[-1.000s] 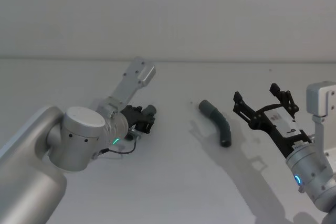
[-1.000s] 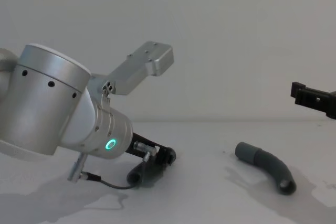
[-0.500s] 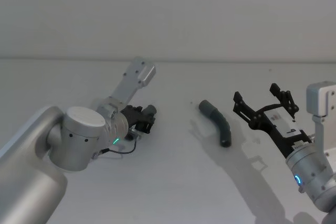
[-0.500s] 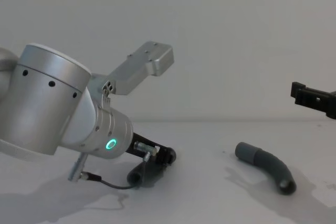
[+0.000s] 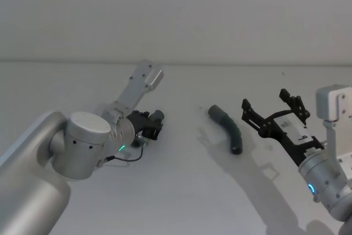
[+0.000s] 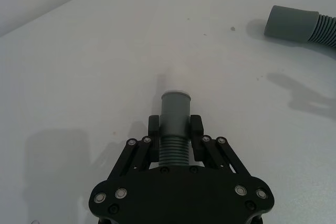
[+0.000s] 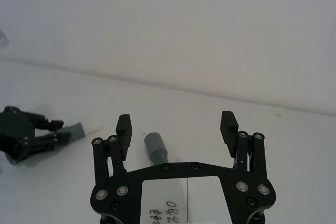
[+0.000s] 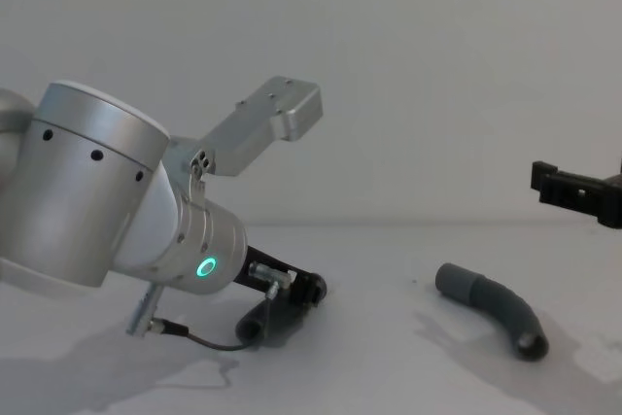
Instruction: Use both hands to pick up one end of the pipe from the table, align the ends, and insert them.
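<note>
Gripping one pipe piece [image 6: 175, 106] low at the left of the table [image 5: 176, 191], the left gripper [image 6: 175, 129] had its fingers closed on the ribbed section, the smooth end poking out beyond them. The other pipe piece [image 5: 228, 127] lay curved on the table, right of centre. The right gripper [image 7: 176, 120] hovered just right of it, fingers spread wide, holding nothing.
</note>
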You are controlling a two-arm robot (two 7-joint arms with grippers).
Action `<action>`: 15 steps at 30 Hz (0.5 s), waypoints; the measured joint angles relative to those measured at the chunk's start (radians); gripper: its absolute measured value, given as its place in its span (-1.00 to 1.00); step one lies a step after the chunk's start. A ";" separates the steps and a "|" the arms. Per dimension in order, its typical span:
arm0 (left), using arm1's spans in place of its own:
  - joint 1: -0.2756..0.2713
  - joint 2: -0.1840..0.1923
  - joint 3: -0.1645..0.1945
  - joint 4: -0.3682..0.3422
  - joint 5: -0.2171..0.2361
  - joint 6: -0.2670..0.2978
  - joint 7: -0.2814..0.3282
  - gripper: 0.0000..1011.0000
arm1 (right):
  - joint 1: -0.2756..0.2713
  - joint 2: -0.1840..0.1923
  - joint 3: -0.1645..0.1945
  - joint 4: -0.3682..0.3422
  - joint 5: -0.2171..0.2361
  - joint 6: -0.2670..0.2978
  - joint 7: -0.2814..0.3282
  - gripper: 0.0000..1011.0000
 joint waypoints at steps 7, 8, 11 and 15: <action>0.000 0.000 0.000 0.000 0.000 0.000 0.000 -0.34 | 0.034 0.028 -0.018 0.002 -0.014 0.083 0.035 0.98; 0.000 0.000 0.000 0.000 0.000 0.000 0.000 -0.34 | 0.037 0.030 -0.019 0.003 -0.016 0.093 0.040 0.98; 0.000 0.000 0.000 0.000 0.000 0.000 0.000 -0.34 | 0.063 0.042 -0.030 0.012 -0.020 0.136 0.059 0.98; 0.000 0.000 0.000 0.000 0.000 0.000 0.000 -0.34 | 0.097 0.053 -0.040 0.030 -0.024 0.192 0.085 0.98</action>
